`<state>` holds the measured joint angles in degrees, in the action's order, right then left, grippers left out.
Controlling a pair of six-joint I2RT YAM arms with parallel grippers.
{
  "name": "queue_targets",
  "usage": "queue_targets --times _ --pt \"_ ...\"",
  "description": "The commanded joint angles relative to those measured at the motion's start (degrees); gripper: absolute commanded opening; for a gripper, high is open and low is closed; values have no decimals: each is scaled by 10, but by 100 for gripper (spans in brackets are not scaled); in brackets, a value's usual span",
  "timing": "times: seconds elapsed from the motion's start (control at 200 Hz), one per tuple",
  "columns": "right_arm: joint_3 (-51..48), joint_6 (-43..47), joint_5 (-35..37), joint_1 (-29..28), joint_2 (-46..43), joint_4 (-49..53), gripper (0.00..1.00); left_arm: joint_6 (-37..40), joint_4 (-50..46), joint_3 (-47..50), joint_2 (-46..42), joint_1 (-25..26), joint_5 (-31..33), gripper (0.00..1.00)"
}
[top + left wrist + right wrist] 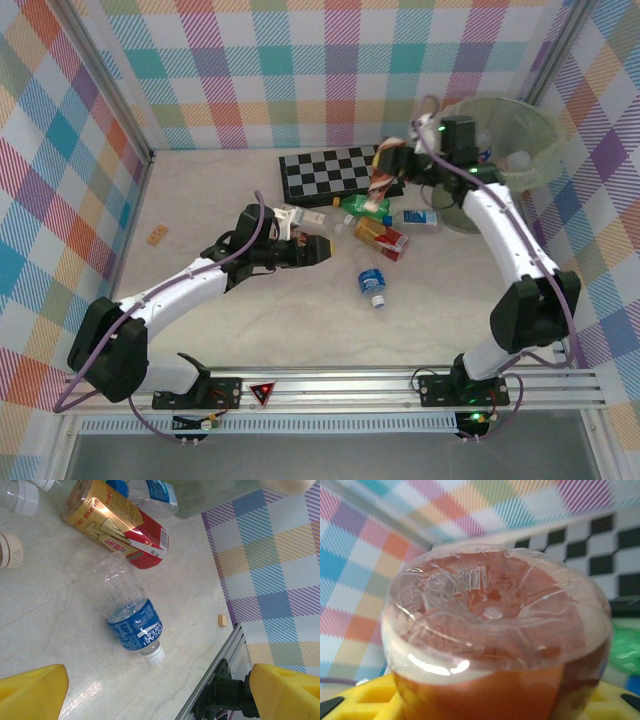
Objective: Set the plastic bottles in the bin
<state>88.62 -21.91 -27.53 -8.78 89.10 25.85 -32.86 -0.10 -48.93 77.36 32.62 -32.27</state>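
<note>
Worktop (300,320) carries loose bottles (380,235); right hand (386,168) clamps a brown bottle (495,630) near the bin (540,130): clear its rim before letting go. Left hand (160,690) gapes over a blue bottle (132,620)

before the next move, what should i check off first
1. Right gripper has a grip on the brown-labelled bottle: ok, the bottle sits between the jaws.
2. Held bottle is above the bin: not ok, it hangs over the right end of the checkerboard, with the bin further to the right.
3. Bin mouth is open to take it: ok.
4. Left gripper is open and empty: ok, the jaws are wide apart.
5. Blue-labelled bottle lies ahead of the left gripper: ok.
6. That bottle is clear of the red and gold bottle: cannot tell.
</note>
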Motion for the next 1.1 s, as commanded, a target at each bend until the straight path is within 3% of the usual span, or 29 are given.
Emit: queue_targets --times 0.0,0.175,0.39,0.685,0.955,1.095 --pt "31 19 10 70 -35 36 32 14 -10 -17 5 6 4 93" --pt "41 13 62 169 -56 12 0 9 -5 -6 -4 7 13 93" --pt "26 -42 39 259 -38 -89 0 6 -18 -8 -17 13 26 93" --pt "-47 -56 144 309 -33 -211 0 10 -50 -6 -51 26 70 93" --pt "42 -12 215 311 55 -122 0 3 -83 -4 -48 27 110 93" --pt "88 12 239 306 97 -77 9 -9 -87 3 -47 27 131 93"
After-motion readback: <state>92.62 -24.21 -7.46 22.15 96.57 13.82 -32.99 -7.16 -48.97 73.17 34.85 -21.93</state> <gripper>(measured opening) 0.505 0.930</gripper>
